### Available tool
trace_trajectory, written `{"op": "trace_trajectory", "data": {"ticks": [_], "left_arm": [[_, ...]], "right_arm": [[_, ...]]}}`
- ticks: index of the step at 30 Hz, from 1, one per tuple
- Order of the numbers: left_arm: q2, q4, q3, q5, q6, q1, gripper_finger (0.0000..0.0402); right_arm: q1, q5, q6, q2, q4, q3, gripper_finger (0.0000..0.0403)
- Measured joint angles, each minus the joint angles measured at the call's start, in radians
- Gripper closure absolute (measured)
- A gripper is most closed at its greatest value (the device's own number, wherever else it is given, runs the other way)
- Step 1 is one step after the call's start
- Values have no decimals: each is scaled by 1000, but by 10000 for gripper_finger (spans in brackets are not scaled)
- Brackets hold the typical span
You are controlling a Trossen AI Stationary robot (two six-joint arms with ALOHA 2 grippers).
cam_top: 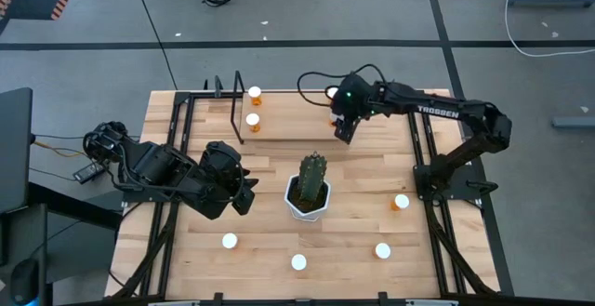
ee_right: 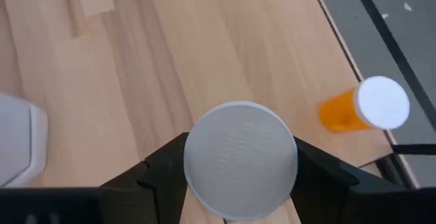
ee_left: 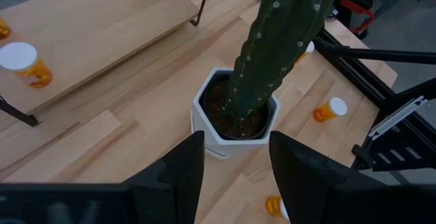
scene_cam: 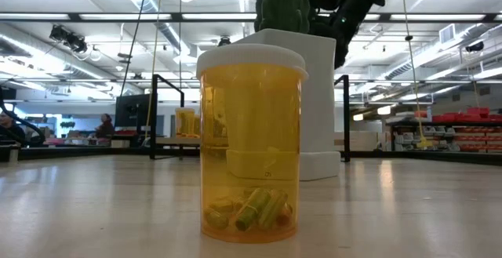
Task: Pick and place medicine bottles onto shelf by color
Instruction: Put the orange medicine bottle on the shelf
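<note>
Right tool [ee_right: 238, 183] is clamped on a small translucent-orange plastic pill bottle with a round white cap [ee_right: 240, 159], held up over the far side of the light-wood bench [cam_top: 363, 171] near the low single-board wooden shelf [cam_top: 279, 125]. Left tool [ee_left: 235, 176] hangs open and empty beside the green cactus in a white pot [ee_left: 272, 60]. Bottle looks light, rigid and smooth-walled, likely slippery, so grip across the body just under the cap, not on it.

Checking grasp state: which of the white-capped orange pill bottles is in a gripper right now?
The white-capped translucent-orange pill bottle between the right gripper's fingers, beside the light-wood shelf. The other bottles stand free on the shelf or the wooden tabletop; the left gripper holds none.
</note>
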Motion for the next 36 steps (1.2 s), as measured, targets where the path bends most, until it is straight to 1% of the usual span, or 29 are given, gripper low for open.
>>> {"op": "trace_trajectory", "data": {"ticks": [3,9,13,23,26,30,36], "left_arm": [[0,1,0,0,-9,0,230],[0,3,0,14,-23,-1,230],[0,3,0,21,-27,-2,230],[0,2,0,21,-37,-2,230],[0,2,0,21,-36,-1,230],[0,0,0,21,-36,0,230],[0,0,0,21,-41,0,230]], "right_arm": [[1,1,-28,35,-35,57,183],[-14,-1,-63,200,-183,231,183],[-30,-2,-89,285,-216,299,182],[-93,-7,-105,333,-219,311,182],[-108,-19,-155,333,-217,311,182],[-120,-23,-244,333,-299,311,182],[-122,-45,-272,333,-306,311,182]]}}
